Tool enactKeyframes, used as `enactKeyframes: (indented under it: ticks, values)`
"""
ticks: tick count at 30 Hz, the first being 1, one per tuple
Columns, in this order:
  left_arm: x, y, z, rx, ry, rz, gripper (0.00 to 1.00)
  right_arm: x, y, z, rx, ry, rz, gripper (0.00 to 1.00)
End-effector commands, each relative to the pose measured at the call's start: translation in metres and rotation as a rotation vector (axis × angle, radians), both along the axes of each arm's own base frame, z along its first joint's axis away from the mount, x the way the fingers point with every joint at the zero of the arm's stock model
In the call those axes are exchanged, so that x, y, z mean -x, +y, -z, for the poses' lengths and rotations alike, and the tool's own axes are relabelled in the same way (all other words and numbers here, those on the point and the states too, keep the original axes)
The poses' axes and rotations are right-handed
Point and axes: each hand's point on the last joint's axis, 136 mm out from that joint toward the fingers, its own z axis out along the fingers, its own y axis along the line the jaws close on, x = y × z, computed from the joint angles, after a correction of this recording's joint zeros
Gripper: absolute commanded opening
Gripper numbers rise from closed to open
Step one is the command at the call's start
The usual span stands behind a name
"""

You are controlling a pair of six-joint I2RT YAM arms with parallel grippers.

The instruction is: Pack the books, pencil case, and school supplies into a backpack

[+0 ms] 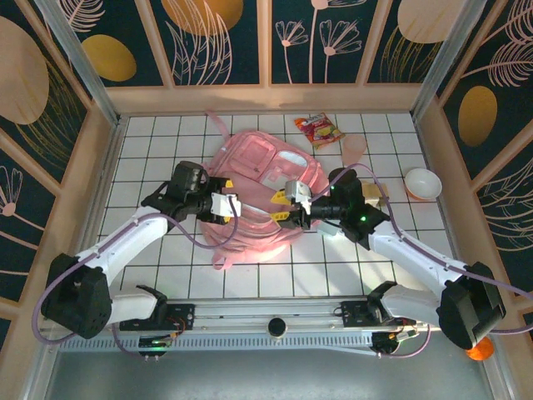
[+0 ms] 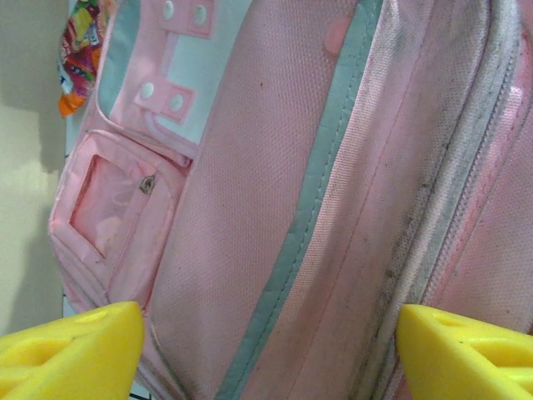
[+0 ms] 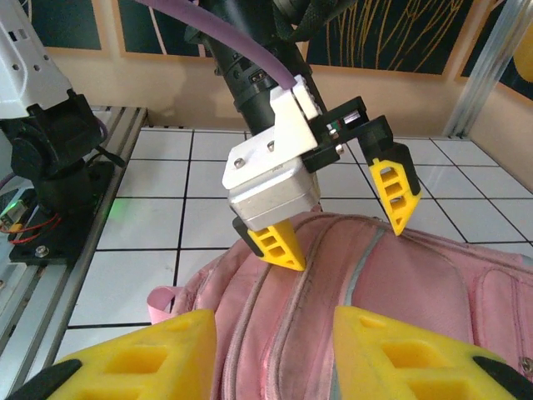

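Two pincers over the pink backpack [image 1: 260, 163], flat at mid-table [image 1: 150, 142]: left pincer [image 1: 226, 207] spread wide, right pincer [image 1: 281, 207] parted less, neither holding anything. Risks pinching loose cloth beside the zip [image 2: 454, 192], dragging the whole backpack, or knocking the pincers together.

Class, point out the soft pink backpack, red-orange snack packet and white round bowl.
Soft pink backpack [image 1: 250, 162]: top view, front panel.
Red-orange snack packet [image 1: 319, 131]: top view, packet's middle.
White round bowl [image 1: 422, 184]: top view, bare inside.

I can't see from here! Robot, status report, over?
Left gripper open, right gripper open, both over the backpack. Backpack flat, front up. Snack packet beyond it, out of the way.
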Motion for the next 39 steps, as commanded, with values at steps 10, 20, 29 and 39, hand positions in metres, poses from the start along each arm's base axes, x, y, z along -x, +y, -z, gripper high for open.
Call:
enactKeyframes:
  ticks: [10, 20, 29, 39]
  values:
    - [0.025, -0.008, 0.021, -0.089, 0.150, 0.078, 0.79, 0.004, -0.007, -0.006, -0.035, -0.004, 0.030, 0.45]
    - [-0.002, -0.016, 0.045, -0.146, 0.135, 0.017, 0.81, 0.008, -0.011, -0.004, -0.049, 0.001, 0.034, 0.45]
    - [-0.008, -0.024, 0.009, -0.026, 0.162, -0.078, 0.05, -0.014, -0.023, -0.005, -0.114, 0.195, 0.238, 0.49]
    - [-0.006, 0.005, -0.063, 0.327, 0.201, -0.539, 0.00, -0.063, -0.071, 0.039, -0.212, 0.932, 0.969, 0.56]
